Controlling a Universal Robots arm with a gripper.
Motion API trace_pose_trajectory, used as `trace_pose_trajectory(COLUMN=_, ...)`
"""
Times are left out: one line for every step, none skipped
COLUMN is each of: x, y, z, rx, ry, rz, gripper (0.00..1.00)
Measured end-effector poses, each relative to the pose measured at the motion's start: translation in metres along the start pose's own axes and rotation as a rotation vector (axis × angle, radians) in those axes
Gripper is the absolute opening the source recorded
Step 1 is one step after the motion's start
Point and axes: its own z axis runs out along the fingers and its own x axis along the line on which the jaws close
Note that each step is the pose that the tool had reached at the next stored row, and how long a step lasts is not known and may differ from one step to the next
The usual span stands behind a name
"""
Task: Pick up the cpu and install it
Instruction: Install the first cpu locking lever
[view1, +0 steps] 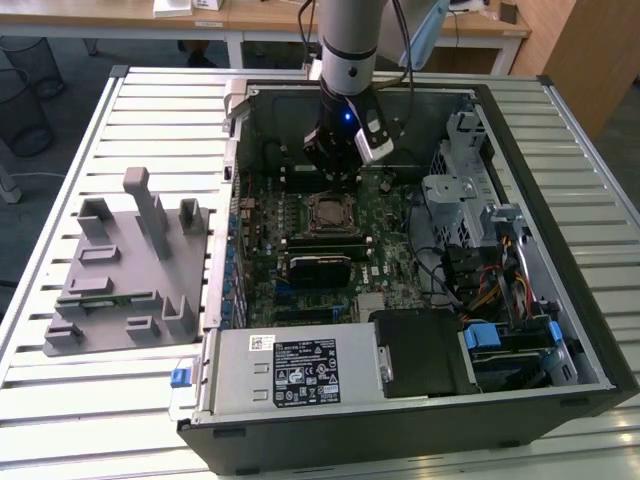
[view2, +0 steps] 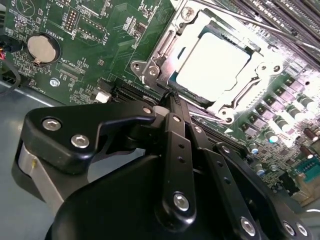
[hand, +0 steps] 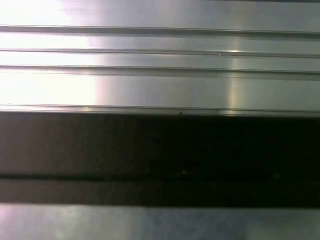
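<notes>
One chip matters here: the cpu (view2: 212, 62) already lies flat in its socket (view2: 165, 50), just beyond my end effector (view2: 172, 100), whose fingers look pinched together on nothing. I judge a careless sideways move could clip the socket's unlatched frame or shift the chip.

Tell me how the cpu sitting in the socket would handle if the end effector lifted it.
The cpu looks like a flat, stiff plate, so it probably won't flex. Its smooth metal top may be slippery. It lies low inside the socket frame, leaving little edge to grip, and probably dislikes scraping.
</notes>
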Motion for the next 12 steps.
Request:
trace_pose_trajectory(x=-0.0004, y=0.0005, z=0.001, rx=-0.0004, ry=0.0004, rz=0.0, gripper=0.11)
trace_pose_trajectory(x=-0.0006, y=0.0008, z=0.0016, rx=-0.0002, ry=0.0013, rz=0.0, gripper=0.11)
trace_pose_trajectory(x=-0.0009, y=0.0012, z=0.0024, rx=-0.0001, ry=0.0021, rz=0.0, gripper=0.11)
trace_pose_trajectory(x=-0.0013, y=0.0015, z=0.0031, rx=-0.0002, ry=0.0028, rz=0.0, gripper=0.11)
trace_pose_trajectory(x=-0.0016, y=0.0017, z=0.0038, rx=-0.0002, ry=0.0036, rz=0.0, gripper=0.11)
trace_pose_trajectory(x=-0.0019, y=0.0017, z=0.0044, rx=-0.0002, ry=0.0045, rz=0.0, gripper=0.11)
trace_pose_trajectory(x=-0.0022, y=0.0017, z=0.0047, rx=-0.0001, ry=0.0051, rz=0.0, gripper=0.11)
trace_pose_trajectory(x=-0.0025, y=0.0017, z=0.0049, rx=-0.0001, ry=0.0057, rz=0.0, gripper=0.11)
trace_pose_trajectory(x=-0.0027, y=0.0017, z=0.005, rx=0.0, ry=0.0062, rz=0.0, gripper=0.11)
trace_pose_trajectory(x=-0.0027, y=0.0017, z=0.005, rx=0.0001, ry=0.0065, rz=0.0, gripper=0.11)
trace_pose_trajectory(x=-0.0028, y=0.0017, z=0.0051, rx=0.0001, ry=0.0067, rz=0.0, gripper=0.11)
trace_pose_trajectory(x=-0.0028, y=0.0017, z=0.0051, rx=0.0, ry=0.0068, rz=0.0, gripper=0.11)
